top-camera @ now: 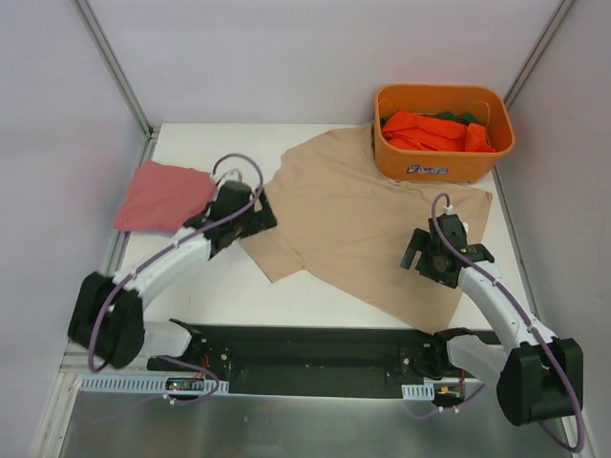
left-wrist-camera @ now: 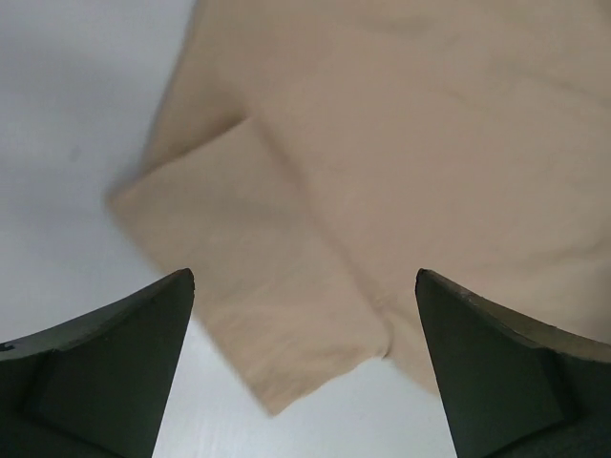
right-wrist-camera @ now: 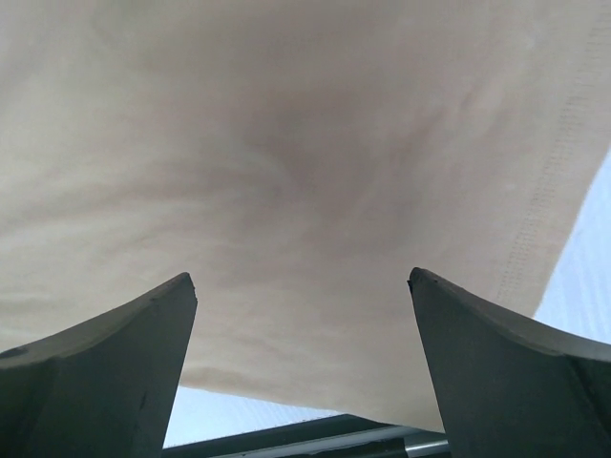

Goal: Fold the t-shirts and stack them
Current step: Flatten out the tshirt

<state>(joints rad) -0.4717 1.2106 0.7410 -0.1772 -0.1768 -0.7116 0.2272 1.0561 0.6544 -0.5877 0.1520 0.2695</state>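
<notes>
Landmark: an orange bin (top-camera: 391,162) stands at the far right corner of the white table (top-camera: 315,296).
Bin contents: crumpled orange t-shirts (top-camera: 430,132) fill it, and a scrap of green cloth (top-camera: 449,116) shows at its far side.
Main garment: a beige t-shirt (top-camera: 363,219) (left-wrist-camera: 382,143) (right-wrist-camera: 286,143) lies spread flat, running from the bin's near wall toward the near left.
Obstruction: the bin's near-left corner meets the beige t-shirt's far edge. Whether it sits on the cloth cannot be told.
Second garment: a pinkish-red t-shirt (top-camera: 162,196) lies far to the left of the bin, at the table's left edge and apart from the beige one.
Left gripper (top-camera: 260,218) (left-wrist-camera: 304,277): well to the near left of the bin, above the beige t-shirt's sleeve. Its fingers are spread wide and grasp nothing, and the sleeve's corner lies between them below.
Right gripper (top-camera: 415,253) (right-wrist-camera: 301,277): directly nearer than the bin, above the beige t-shirt's right part. It is released, fingers wide apart, with the stitched hem just to its right.
Foreground: a black rail (top-camera: 315,348) carries both arm bases, on the side of the table opposite the bin.
</notes>
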